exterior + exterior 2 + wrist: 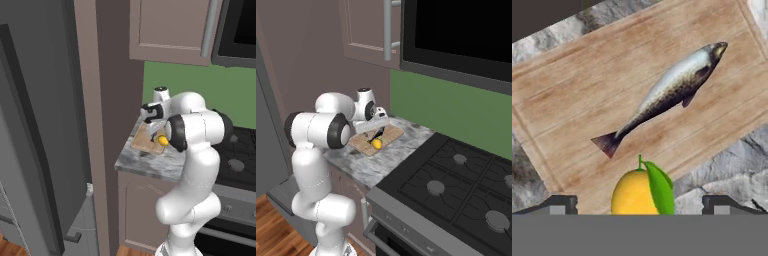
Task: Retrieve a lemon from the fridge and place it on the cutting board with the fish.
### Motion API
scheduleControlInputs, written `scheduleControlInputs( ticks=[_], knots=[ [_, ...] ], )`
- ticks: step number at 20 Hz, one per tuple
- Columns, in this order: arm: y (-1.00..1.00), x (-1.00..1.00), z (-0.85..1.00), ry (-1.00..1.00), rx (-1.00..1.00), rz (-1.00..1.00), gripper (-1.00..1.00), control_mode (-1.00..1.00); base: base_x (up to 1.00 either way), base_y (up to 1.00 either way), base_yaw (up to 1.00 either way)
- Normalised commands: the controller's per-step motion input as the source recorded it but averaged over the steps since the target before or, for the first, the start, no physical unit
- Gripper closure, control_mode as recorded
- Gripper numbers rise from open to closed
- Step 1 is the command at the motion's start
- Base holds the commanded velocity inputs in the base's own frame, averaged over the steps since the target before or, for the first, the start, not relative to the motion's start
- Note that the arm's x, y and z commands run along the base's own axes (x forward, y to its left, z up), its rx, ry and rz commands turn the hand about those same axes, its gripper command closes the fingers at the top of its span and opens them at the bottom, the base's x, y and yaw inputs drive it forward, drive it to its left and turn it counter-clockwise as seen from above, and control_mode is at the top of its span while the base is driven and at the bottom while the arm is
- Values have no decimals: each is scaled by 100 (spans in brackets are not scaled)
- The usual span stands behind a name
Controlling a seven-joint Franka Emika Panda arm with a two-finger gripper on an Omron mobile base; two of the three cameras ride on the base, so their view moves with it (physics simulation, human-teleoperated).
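The lemon (637,194), bright yellow with a green leaf, lies on the light wooden cutting board (587,90) near its edge. A silvery, dark-backed fish (672,90) lies across the middle of the board. My gripper (641,205) hangs open just above the lemon, one fingertip (562,205) well clear of it on each side. From the base, the lemon (163,140) (377,144) sits on the board (142,144) (392,134) under the gripper (151,131) (377,131). The grey fridge (35,125) stands to the left.
The board rests on a grey marbled counter (381,165) beside a tall brown panel (107,100). A black gas stove (456,185) adjoins the counter on the right. A dark microwave (456,30) and wall cabinets (170,27) hang overhead.
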Motion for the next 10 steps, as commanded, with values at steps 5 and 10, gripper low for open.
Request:
scheduleControlInputs(
  ticks=[5, 10],
  knots=[
    [0, -69, 10, -4, 6, -6, -100, -100, 0, 0, 0],
    [2, -93, 38, 0, 4, -13, -100, -100, 0, 0, 0]
  ],
)
